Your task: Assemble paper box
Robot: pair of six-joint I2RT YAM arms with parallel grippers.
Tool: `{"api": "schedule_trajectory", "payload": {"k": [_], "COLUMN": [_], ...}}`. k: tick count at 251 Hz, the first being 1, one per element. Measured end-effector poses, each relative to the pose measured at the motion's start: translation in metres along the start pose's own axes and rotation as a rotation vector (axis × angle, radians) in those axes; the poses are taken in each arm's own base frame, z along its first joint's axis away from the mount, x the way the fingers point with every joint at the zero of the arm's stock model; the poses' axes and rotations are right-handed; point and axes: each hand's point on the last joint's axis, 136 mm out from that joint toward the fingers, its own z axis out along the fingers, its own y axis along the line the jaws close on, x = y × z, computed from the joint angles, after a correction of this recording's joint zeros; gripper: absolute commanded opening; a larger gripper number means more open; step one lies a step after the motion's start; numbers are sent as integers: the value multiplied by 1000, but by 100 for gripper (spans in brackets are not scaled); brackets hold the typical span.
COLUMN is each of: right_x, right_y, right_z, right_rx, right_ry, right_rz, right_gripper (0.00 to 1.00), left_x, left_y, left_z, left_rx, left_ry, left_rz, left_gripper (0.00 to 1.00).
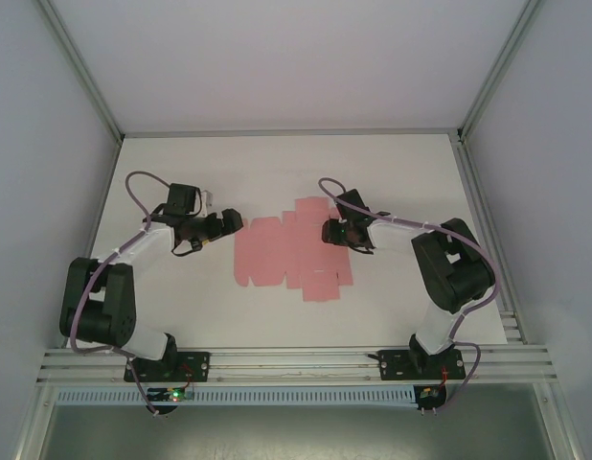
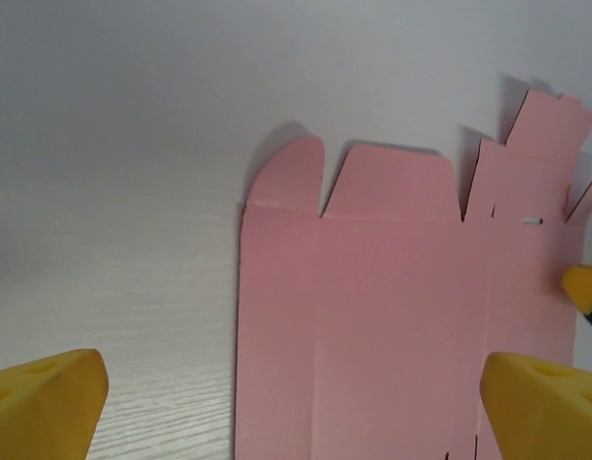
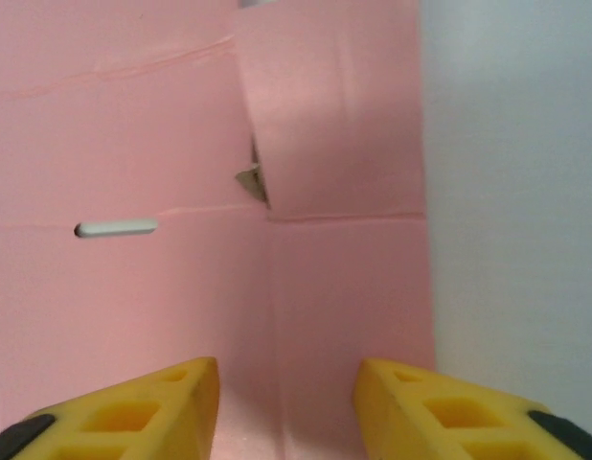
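yellow right claw (image 3: 288, 407) over flat, creased pink paper box (image 3: 133, 307).

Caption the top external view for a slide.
Flat pink die-cut card sheet on white table; left gripper beside it, right gripper above its right half.

text: none readable | labels, brands, numbers, signs: none readable | paper box (image 1: 294, 251): plain pink card, no print to be read in any view
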Motion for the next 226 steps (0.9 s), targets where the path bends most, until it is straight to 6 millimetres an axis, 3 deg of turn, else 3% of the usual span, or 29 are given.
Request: {"api": "schedule_trajectory", "payload": {"k": [65, 137, 226], "right_x": [-7, -10, -13], "right_y": [5, 8, 10], "right_z": [7, 9, 11], "right_rx": [-58, -80, -104], "right_ry": [-34, -59, -86], "right_rz": [36, 48, 49], "right_gripper": [44, 43, 43], "left_x": [26, 23, 35], "left_y": [5, 1, -43], "left_z": [29, 33, 31], "left_rx": [44, 93, 315], "left_ry": [119, 116, 155], "left_rz": [-53, -85, -9], "left_gripper": [98, 95, 93]}}
